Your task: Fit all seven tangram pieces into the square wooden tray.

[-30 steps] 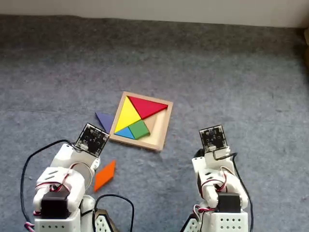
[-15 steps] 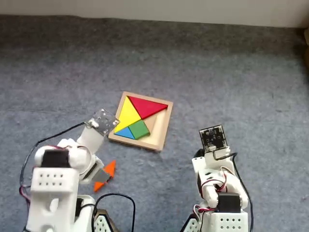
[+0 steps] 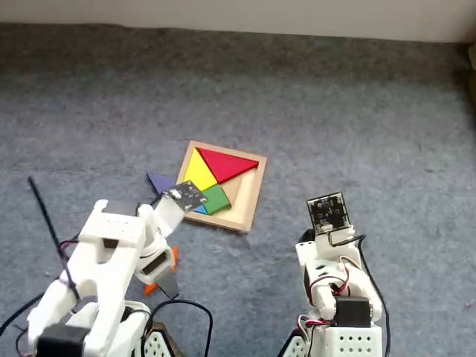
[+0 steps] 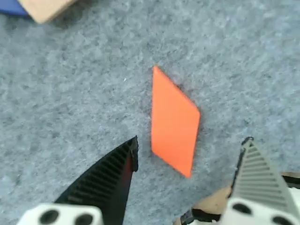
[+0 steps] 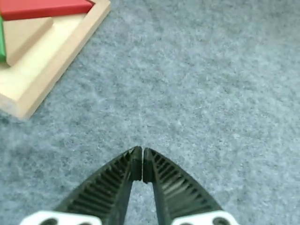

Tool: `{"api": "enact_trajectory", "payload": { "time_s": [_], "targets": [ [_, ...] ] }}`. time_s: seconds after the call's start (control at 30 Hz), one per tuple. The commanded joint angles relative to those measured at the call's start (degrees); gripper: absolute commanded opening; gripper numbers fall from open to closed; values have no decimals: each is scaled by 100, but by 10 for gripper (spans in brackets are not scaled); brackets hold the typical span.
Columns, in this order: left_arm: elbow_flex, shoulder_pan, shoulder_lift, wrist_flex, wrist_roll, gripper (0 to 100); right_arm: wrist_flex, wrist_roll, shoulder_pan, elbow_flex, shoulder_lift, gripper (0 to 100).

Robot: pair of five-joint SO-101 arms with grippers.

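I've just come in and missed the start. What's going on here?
The left gripper hangs open over the orange piece, which lies flat on the carpet. The tray is partly filled, and a purple piece lies just outside it. The right gripper is shut and empty over bare carpet near the tray.

left gripper (image 4: 190,150) open | orange piece (image 4: 174,122) on carpet (image 4: 70,84)

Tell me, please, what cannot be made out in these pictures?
High view: the left arm hides most of the orange piece and one end of the purple piece.
Left wrist view: the picture's edge cuts off the wooden tray past one corner.
Right wrist view: the edge cuts off the green piece.
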Motion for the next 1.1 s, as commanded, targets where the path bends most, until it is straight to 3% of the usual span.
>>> {"api": "enact_trajectory", "payload": {
  "time_s": [0.0,0.13,0.27,0.5,0.7,0.87,1.07],
  "targets": [
    [-251,92,629,-510,0,284,-66,-18,75,866,40,19],
    [-303,127,1068,-809,0,136,-66,-18,75,866,40,19],
    [-374,119,857,-809,0,76,-66,-18,75,866,40,19],
    [-382,136,-268,-369,53,56,-66,-18,75,866,40,19],
    [-382,163,-1490,-352,1046,56,-66,-18,75,866,40,19],
    [-382,690,-1895,-352,1565,56,-66,-18,75,866,40,19],
    [-338,936,-1877,-1011,1820,58,-66,-18,75,866,40,19]
  ]
}}
